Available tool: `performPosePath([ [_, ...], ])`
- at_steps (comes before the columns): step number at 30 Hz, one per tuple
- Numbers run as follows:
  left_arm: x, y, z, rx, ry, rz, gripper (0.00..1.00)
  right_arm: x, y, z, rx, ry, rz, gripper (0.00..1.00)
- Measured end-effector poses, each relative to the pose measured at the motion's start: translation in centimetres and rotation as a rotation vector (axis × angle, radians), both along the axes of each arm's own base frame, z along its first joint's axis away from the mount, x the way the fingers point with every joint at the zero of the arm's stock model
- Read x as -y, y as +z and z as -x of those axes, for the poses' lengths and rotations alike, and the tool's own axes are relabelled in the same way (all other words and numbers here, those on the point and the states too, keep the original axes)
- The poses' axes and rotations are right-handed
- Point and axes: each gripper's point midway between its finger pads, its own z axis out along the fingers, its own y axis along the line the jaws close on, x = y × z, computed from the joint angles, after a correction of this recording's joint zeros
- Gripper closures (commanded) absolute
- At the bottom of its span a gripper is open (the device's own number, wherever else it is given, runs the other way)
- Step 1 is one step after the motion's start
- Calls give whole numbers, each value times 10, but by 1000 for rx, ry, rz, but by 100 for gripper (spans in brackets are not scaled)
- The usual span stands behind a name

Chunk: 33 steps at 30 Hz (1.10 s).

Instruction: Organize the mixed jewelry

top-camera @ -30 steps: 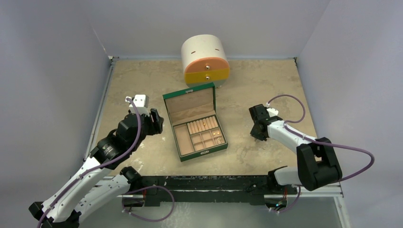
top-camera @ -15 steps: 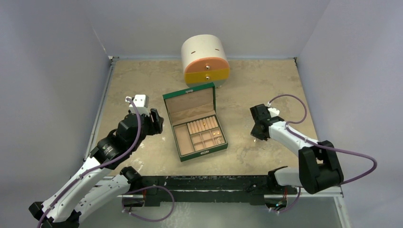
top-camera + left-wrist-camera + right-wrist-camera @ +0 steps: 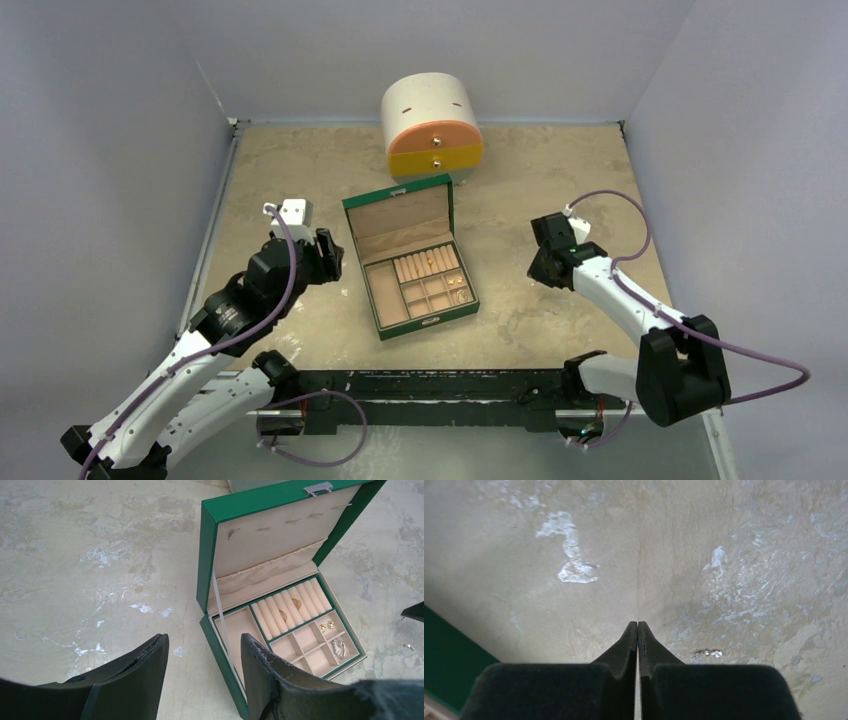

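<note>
The green box (image 3: 430, 322) lies open at the table's middle. In the left wrist view its (image 3: 206, 555) tan compartments hold two gold rings (image 3: 283, 615) in the ring rolls, a pair of gold earrings (image 3: 326, 626) and a silvery chain (image 3: 339, 648). A small silvery piece (image 3: 708, 654) lies loose on the table just in front of my right gripper (image 3: 638, 625), which is shut with nothing seen between the fingers. That gripper (image 3: 545, 268) is right of the box. My left gripper (image 3: 204, 639) is open and empty, hovering left of the box, beside its raised lid.
A round cream, orange and yellow drawer chest (image 3: 432, 125) stands behind the box, drawers closed. Grey walls enclose the table on the left, back and right. The box's raised lid (image 3: 398, 212) faces the front.
My right arm has stretched out, its elbow swinging toward the near right, and its gripper has risen slightly. The left arm and the box have not moved.
</note>
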Motion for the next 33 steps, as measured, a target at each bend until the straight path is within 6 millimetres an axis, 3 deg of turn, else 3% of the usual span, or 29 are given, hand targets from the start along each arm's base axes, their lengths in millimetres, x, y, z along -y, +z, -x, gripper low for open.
performPosePath([
  [12, -1, 1, 0, 2, 3, 2, 46, -35, 57, -23, 165, 152, -146, 100],
  [17, -1, 1, 0, 2, 3, 2, 46, -66, 79, -27, 217, 257, -200, 100],
  [21, -1, 1, 0, 4, 3, 3, 46, -109, 97, -25, 244, 386, -217, 100],
  [24, -1, 2, 1, 7, 3, 6, 46, -139, 102, -21, 250, 472, -231, 100],
  [33, -1, 3, 1, 10, 2, 8, 46, -205, 86, -4, 203, 646, -206, 100],
])
